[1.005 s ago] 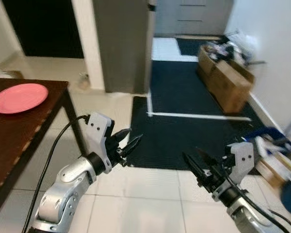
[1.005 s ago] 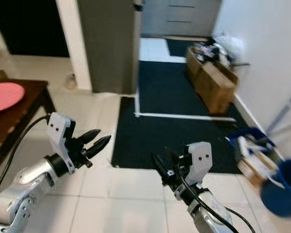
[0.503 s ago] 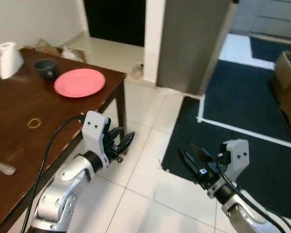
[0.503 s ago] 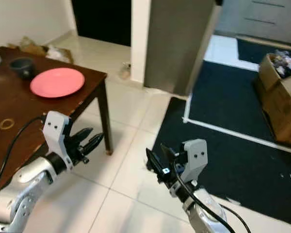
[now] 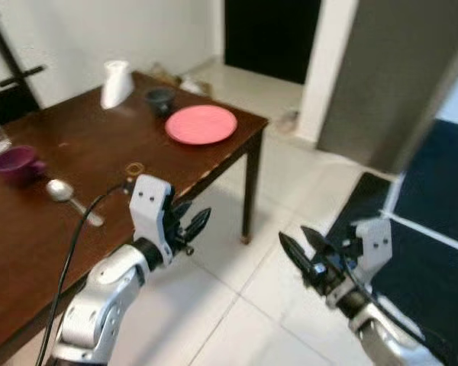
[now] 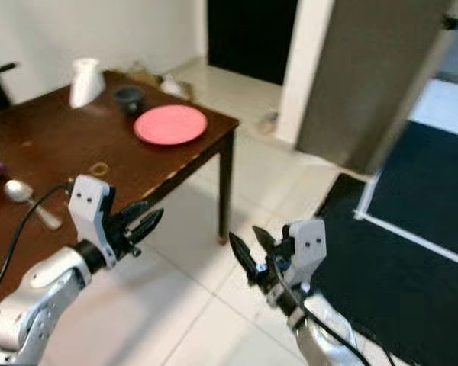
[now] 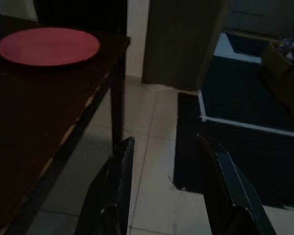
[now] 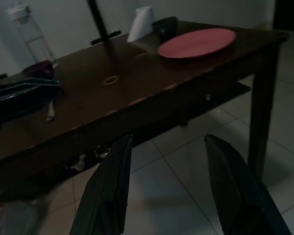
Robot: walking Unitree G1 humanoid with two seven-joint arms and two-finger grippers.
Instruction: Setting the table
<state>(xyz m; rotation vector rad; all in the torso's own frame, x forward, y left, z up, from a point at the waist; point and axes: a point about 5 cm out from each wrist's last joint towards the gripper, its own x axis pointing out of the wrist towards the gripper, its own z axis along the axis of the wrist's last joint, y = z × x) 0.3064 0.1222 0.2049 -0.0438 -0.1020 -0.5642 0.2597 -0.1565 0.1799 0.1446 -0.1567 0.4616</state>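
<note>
While no writing shows anywhere, the table [image 5: 53, 229] carries a pink plate [image 5: 201, 123] near its corner, with a dark bowl [image 5: 159, 97], a white jug [image 5: 117, 84], a spoon [image 5: 70, 198] and a purple cup [image 5: 17, 162]. Bare tile floor [image 5: 244, 305] lies beside its edge. My left gripper [image 5: 192, 226] and right gripper [image 5: 299, 254] hover over that floor, fingers apart.

Table [image 5: 30, 229] edge blocks left; tiled floor [image 5: 237, 305] ahead open.
</note>
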